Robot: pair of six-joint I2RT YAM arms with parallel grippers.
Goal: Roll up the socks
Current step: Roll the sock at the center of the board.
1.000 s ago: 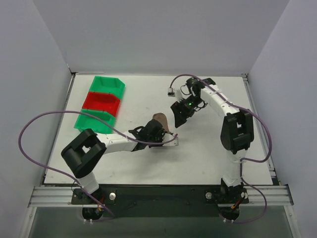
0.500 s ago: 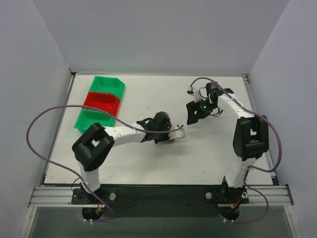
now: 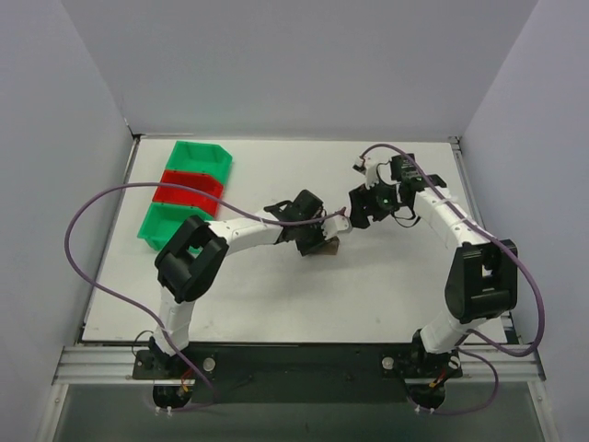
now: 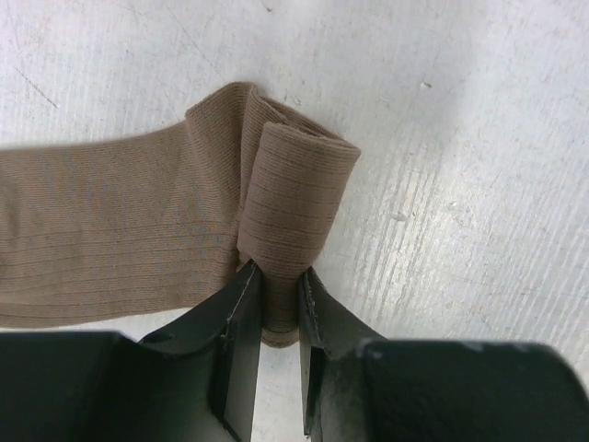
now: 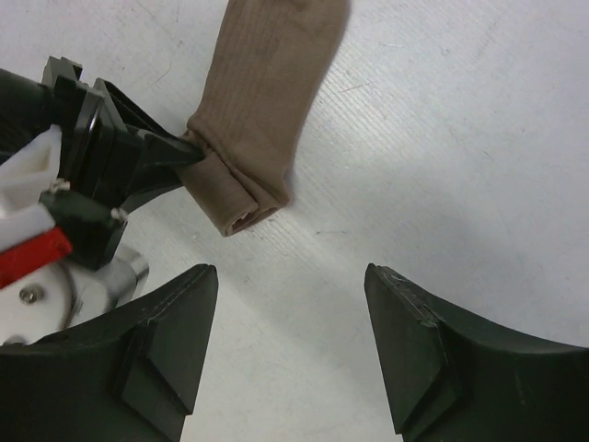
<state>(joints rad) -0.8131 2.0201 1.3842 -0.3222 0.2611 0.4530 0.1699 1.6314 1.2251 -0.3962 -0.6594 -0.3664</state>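
Looking through the left wrist camera, you see the left gripper [image 4: 276, 276] closed on the sock [image 4: 110, 230]. Its two black fingers [image 4: 241, 313] pinch the rolled end [image 4: 299, 189] from both sides, and this end is a short, tight roll. The rest of the tan sock lies flat on the table [image 4: 479, 138] and stretches away from the roll. From above, you find the sock near the middle of the table, a little toward the right edge. It is well apart from the green and red bins [image 3: 189, 189] near the far left corner. Your right gripper [image 5: 287, 276] hangs near the roll with its jaws wide apart and does not touch the sock.
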